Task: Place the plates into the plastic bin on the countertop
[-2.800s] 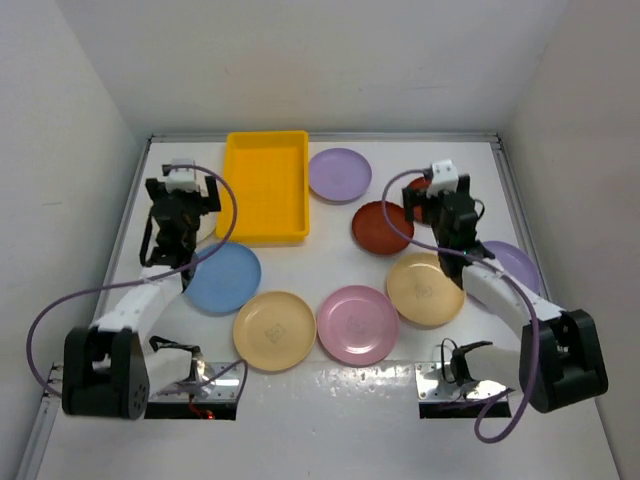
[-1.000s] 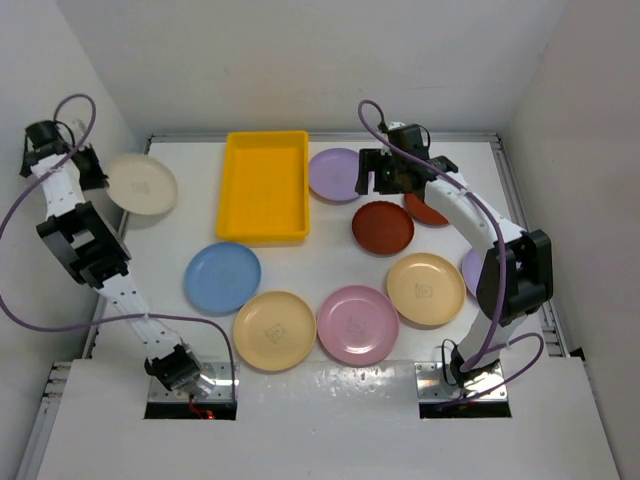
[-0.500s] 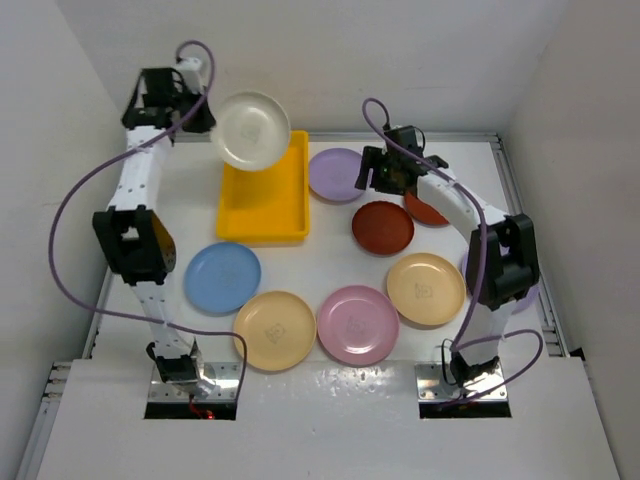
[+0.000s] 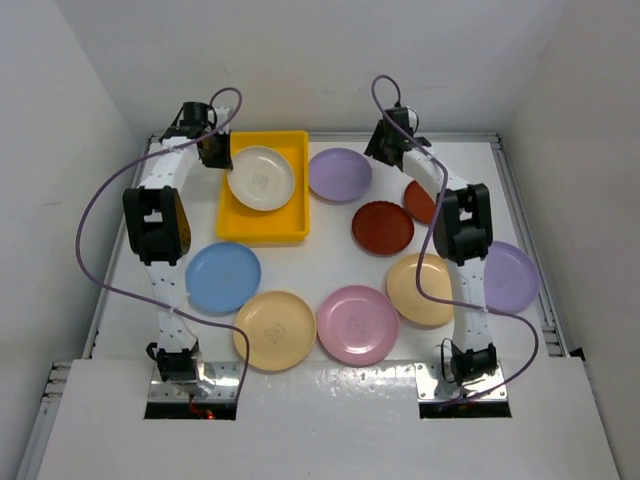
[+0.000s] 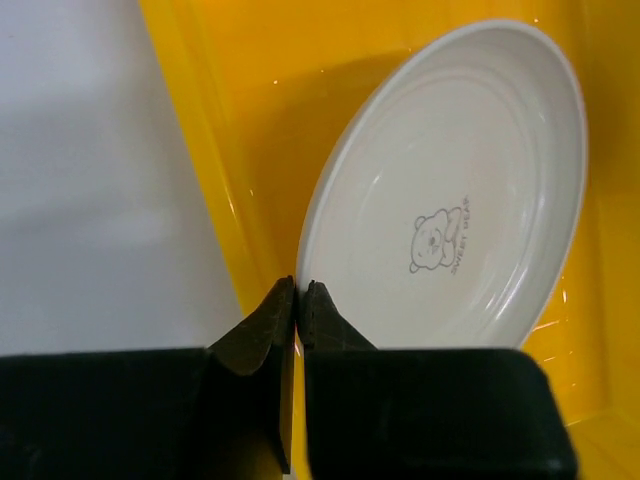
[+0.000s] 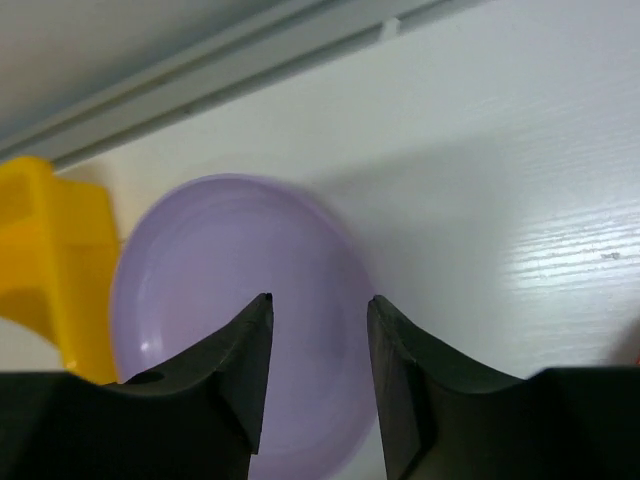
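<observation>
- Left gripper (image 5: pixel 298 290) pinches the rim of the cream plate (image 5: pixel 450 200), which is tilted over the yellow bin (image 5: pixel 230 100).
- Right gripper (image 6: pixel 320 305) is spread, above the lilac plate (image 6: pixel 200 260) on the desk (image 6: pixel 500 200).

A robot test cell in a lab is indicated: a white bench (image 4: pixel 325 262) is enclosed by plain panel walls (image 4: pixel 330 60), with left arm (image 4: pixel 150 225) and right arm (image 4: pixel 465 230) bolted on.

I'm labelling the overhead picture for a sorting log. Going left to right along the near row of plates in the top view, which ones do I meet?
blue plate → left tan-yellow plate → pink plate → right tan-yellow plate → near lilac plate
</observation>
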